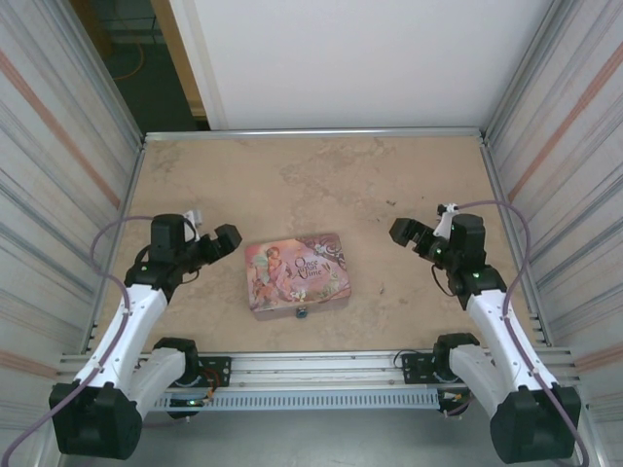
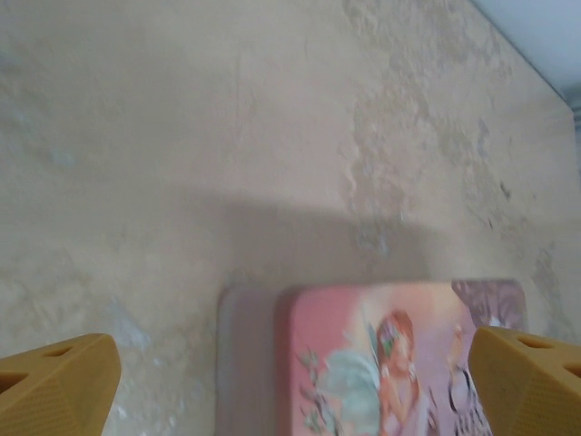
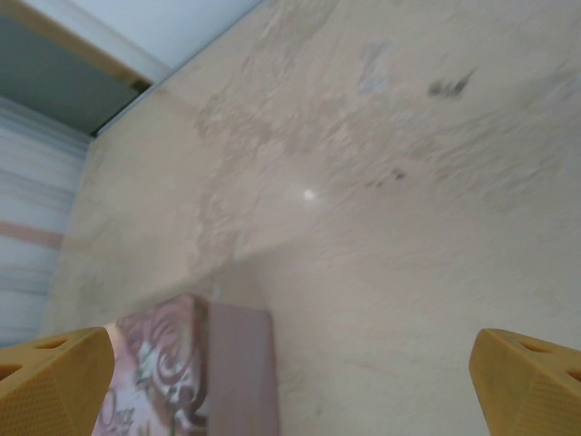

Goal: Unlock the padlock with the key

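A tiny blue padlock (image 1: 302,312) hangs at the front wall of the pink illustrated tin (image 1: 297,273) in the middle of the table. The key is out of view. My left gripper (image 1: 228,239) hovers just left of the tin, open, its yellow fingers (image 2: 56,389) spread wide with nothing between them. The tin's left end (image 2: 381,363) lies below it. My right gripper (image 1: 402,232) hangs to the right of the tin, apart from it, also open and empty, its fingers (image 3: 54,381) wide. In the right wrist view the tin's right corner (image 3: 172,363) sits low on the left.
The beige marbled tabletop (image 1: 321,185) is walled by corrugated metal panels (image 1: 68,165) on both sides and a white panel at the back. An aluminium rail (image 1: 321,368) runs along the near edge by the arm bases.
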